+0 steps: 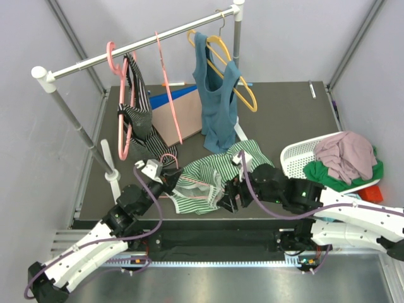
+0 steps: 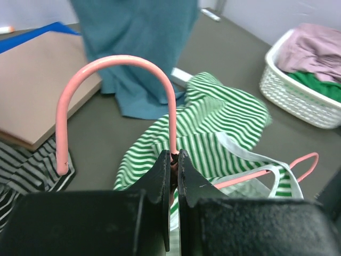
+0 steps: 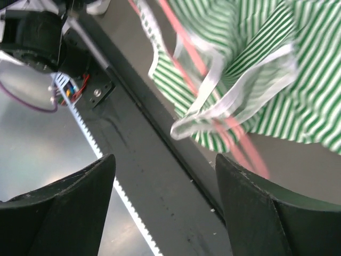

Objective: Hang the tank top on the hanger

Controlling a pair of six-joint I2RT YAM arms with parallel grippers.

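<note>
Looking down from above, the tank top (image 1: 211,175) lies crumpled on the dark matte table (image 1: 284,107) between the two arms, soft fabric in narrow green-and-white stripes with white trim. The hanger (image 1: 169,156), a thin pink wire, runs through it, its hook poking out on the left. The left gripper (image 1: 168,183) sits at that hook end and the right gripper (image 1: 228,201) at the garment's near edge, while a white lattice basket (image 1: 297,154) of clothes stands to the right. Only the left wrist view shows the grip: the black jaws are clenched on the hanger (image 2: 171,122) just beneath its rounded hook, striped cloth bunched beyond. Only the right wrist view shows the right fingers (image 3: 69,208) spread wide, released and holding nothing, with a white-trimmed armhole and pink wire beyond them by the table's near edge
</note>
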